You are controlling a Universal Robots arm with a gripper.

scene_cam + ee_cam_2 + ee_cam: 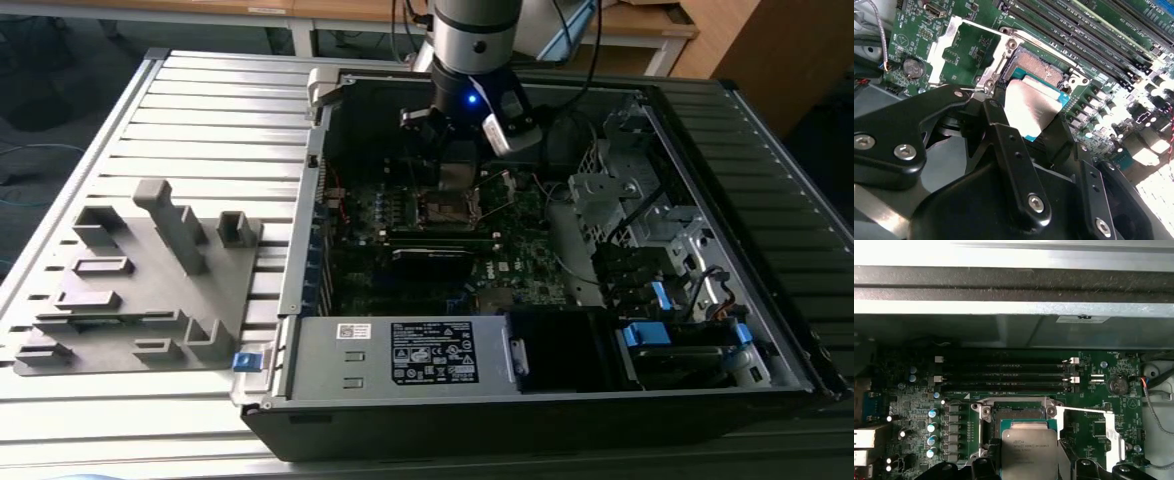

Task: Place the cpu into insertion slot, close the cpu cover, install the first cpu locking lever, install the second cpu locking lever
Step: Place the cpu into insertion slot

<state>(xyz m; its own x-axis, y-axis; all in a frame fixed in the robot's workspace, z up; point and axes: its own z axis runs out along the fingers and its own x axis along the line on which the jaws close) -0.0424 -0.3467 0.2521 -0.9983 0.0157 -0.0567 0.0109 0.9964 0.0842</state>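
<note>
My gripper (458, 182) hangs inside the open computer case, shut on the cpu (1029, 452), a flat square chip with a grey metal top. In both wrist views its black fingers (999, 125) clamp the chip's two opposite edges. The chip (1029, 105) hovers partly over the insertion slot (1040, 65), whose gold contact field shows beyond the chip's far edge. I cannot tell whether chip and slot touch. The cpu cover (946, 42), a thin silver frame with a square cut-out, stands swung open beside the slot. In the exterior view the slot (445, 208) lies just below the gripper.
Long black memory slots (1004, 375) run just beyond the socket. A coin battery (1115, 385) sits near the open cover. The silver-grey, black-labelled power supply box (427, 350) fills the case's near side, with drive bays (654, 330) at the exterior view's right. A grey fixture (134, 280) lies outside the case on the left.
</note>
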